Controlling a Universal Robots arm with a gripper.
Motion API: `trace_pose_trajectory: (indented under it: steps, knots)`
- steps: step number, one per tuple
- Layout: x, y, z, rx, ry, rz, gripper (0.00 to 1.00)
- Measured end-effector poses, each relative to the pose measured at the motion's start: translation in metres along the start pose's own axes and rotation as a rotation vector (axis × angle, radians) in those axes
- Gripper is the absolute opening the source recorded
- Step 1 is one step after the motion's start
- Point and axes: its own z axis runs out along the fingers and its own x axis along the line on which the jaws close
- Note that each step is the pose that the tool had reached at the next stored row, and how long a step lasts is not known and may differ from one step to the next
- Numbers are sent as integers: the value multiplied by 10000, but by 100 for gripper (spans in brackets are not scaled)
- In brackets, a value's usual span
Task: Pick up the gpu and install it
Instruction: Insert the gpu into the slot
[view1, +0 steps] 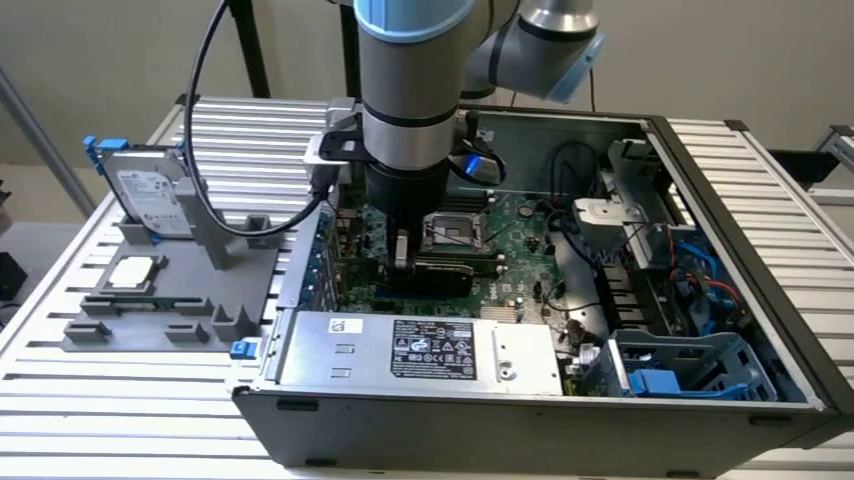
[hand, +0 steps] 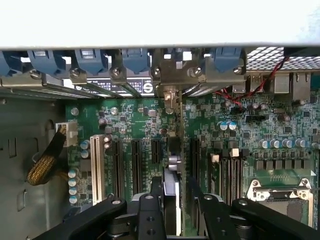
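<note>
We are opening the gripper (hand: 171, 210) around the gpu (hand: 171, 150) | it stands edge-on, upright over the motherboard (hand: 280, 130) slots | inside the open computer case (view1: 747, 180), near its rear brackets.

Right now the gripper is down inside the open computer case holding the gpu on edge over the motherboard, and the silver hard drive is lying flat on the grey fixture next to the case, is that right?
Not quite. In the exterior view the silver hard drive stands upright in the grey fixture, not flat. The gripper is down inside the open computer case, but it is releasing the gpu, which stands on edge over the motherboard.
</note>
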Motion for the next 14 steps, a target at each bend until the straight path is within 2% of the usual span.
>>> trace_pose_trajectory:
  steps: [8, 9, 11, 14]
  knots:
    - [-9, 2, -347, -1, 2, 0, 100]
    - [-11, 3, -392, -1, 0, 0, 0]
    - [-12, 3, -470, 0, 1, 0, 0]
    - [-13, 2, -497, 1, -1, -1, 0]
